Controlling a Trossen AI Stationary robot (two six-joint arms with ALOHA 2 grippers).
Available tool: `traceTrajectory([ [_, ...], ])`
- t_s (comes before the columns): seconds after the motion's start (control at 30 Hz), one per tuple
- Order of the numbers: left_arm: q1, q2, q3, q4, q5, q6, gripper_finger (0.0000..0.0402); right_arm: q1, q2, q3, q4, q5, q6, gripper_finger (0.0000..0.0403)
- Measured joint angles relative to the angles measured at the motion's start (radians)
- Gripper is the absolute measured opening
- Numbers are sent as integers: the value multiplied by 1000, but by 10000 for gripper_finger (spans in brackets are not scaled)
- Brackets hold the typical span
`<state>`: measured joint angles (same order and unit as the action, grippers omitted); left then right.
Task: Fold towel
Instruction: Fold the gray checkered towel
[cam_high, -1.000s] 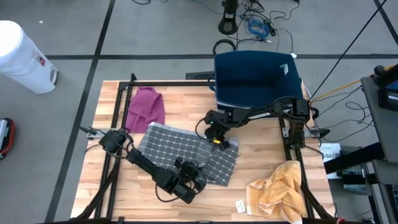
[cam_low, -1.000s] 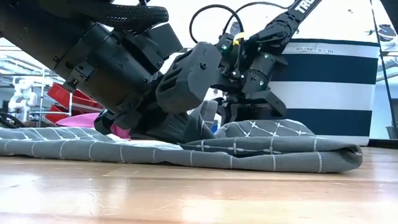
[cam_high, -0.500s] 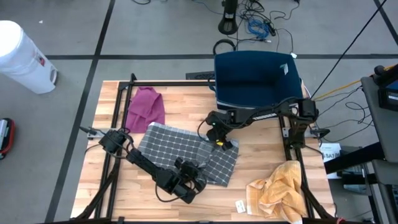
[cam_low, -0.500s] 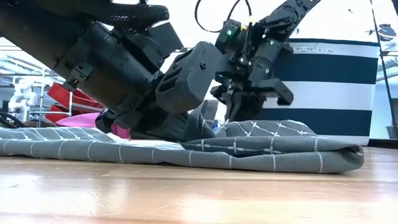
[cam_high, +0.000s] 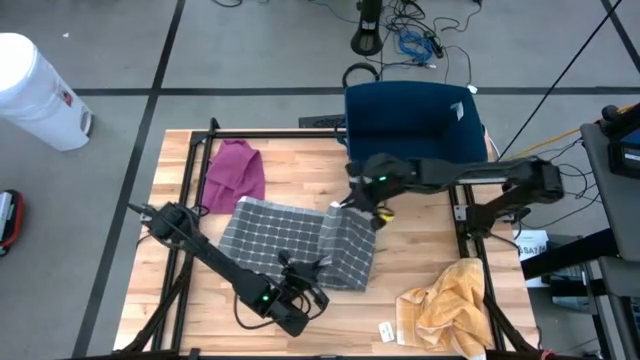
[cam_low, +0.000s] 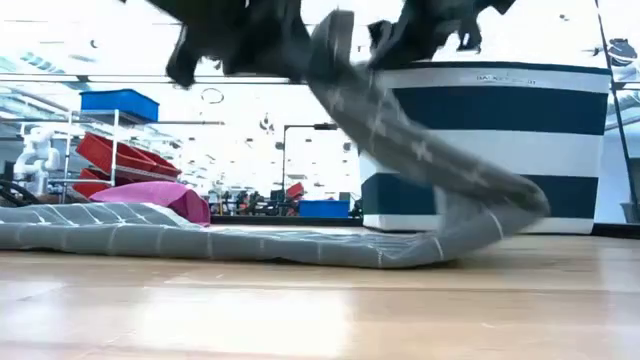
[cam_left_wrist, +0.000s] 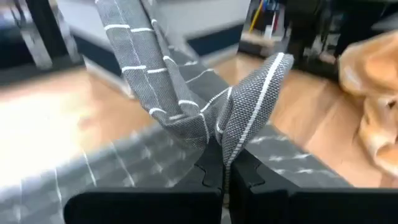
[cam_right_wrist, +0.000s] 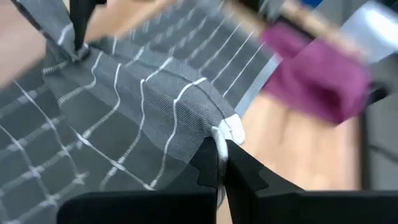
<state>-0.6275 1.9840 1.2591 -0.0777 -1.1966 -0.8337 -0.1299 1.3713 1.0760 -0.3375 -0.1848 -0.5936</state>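
Both arms raised over table | left gripper (cam_left_wrist: 222, 163) jaws clamped on grey towel (cam_high: 290, 240) | right gripper (cam_right_wrist: 219, 158) likewise

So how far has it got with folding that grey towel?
Done: both grippers have hold of a corner. The left gripper and the right gripper are each shut on the grey towel. In hand: its right-hand edge is raised off the wooden table, as the low view shows, while the rest lies flat. Left: carrying that edge across onto the flat part and letting go. The purple cloth and yellow cloth lie untouched.
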Motion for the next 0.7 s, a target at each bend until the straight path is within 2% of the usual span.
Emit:
traceTrajectory([
  [0.17, -23, -92, 26, 87, -36, 251, 0, 1, -167, 0, 21, -7, 29, 0],
  [0.37, -83, -189, 67, 79, -50, 399, 0, -1, -292, 1, 65, 3, 34, 0],
  [0.57, -137, -252, 120, 82, -144, 541, 0, 0, -324, 6, 156, -14, 30, 0],
  [0.7, -143, -252, 127, 75, -135, 548, 0, 0, -277, 40, 122, -11, 4, 0],
])
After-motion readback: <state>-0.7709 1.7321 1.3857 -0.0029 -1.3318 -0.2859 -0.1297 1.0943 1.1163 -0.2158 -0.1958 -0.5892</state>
